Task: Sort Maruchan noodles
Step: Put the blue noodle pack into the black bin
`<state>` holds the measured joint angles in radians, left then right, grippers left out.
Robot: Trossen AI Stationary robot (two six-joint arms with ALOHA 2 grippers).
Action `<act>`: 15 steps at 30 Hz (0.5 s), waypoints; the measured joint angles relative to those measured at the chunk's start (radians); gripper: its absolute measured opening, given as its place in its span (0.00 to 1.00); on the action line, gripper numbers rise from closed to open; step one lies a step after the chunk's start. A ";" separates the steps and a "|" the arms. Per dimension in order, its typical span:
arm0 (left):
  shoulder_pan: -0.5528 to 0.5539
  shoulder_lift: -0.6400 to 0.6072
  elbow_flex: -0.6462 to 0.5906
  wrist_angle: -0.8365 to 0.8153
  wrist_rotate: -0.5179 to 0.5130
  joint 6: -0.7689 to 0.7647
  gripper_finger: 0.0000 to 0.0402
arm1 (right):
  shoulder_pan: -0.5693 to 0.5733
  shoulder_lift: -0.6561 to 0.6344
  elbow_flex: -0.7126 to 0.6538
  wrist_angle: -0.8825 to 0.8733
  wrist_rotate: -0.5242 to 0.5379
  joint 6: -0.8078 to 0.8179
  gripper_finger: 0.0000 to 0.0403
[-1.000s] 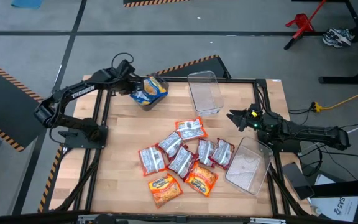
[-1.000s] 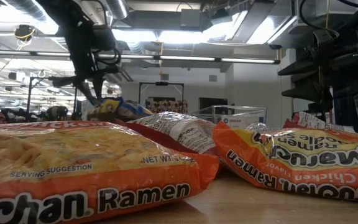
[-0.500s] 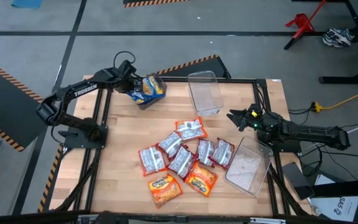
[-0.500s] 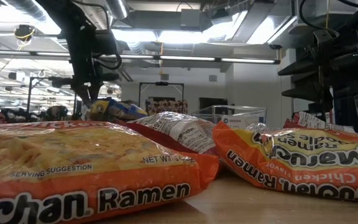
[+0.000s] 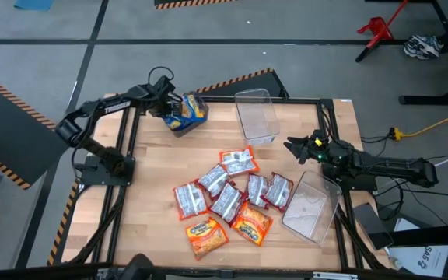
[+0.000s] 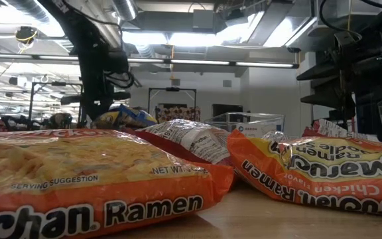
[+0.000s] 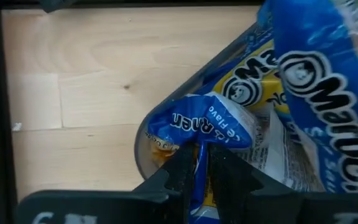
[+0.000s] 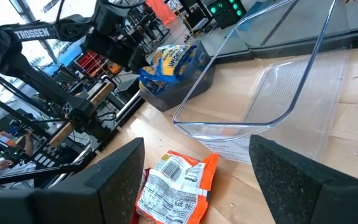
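My left gripper (image 5: pixel 169 110) hangs at the table's far left corner, shut on a blue-and-yellow Maruchan noodle packet (image 5: pixel 190 110). It holds the packet over a small clear bin (image 5: pixel 179 129). A second blue packet (image 7: pixel 316 93) lies in that bin. Several red-and-silver packets (image 5: pixel 225 183) and two orange packets (image 5: pixel 251 224) lie in a loose pile mid-table. My right gripper (image 5: pixel 290 146) waits open at the right edge, touching nothing. My left gripper pinches a crumpled edge of the blue packet (image 7: pixel 199 134) between its two fingers. The fingers come steeply from above, pointing down. The packet bends over just past the fingertips and hangs into the bin's mouth; whether it rests on the packet beneath, I cannot tell.
An empty clear bin (image 5: pixel 257 115) stands at the far middle. Another clear bin (image 5: pixel 311 206) lies at the near right beside the pile. A black frame (image 5: pixel 127 155) rims the wooden table. Bare wood lies between the left bin and the pile.
My left gripper has sunk toward the far-left bin with the blue packet and rolled a little. The packet has come down with it into the bin's mouth.
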<state>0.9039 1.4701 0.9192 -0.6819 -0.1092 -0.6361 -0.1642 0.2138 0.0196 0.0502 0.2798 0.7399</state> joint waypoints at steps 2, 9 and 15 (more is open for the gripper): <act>0.010 0.015 0.000 0.000 0.014 0.009 0.11 | 0.000 0.000 0.000 0.000 0.000 0.000 0.69; 0.033 -0.002 0.000 0.004 0.022 0.010 0.13 | 0.000 0.000 0.000 -0.004 0.000 0.000 0.69; 0.052 -0.079 0.000 0.009 0.024 0.045 0.13 | 0.000 0.000 0.001 -0.018 -0.001 -0.001 0.69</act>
<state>0.9559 1.3908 0.9188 -0.6726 -0.0848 -0.5912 -0.1641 0.2142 0.0204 0.0322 0.2790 0.7391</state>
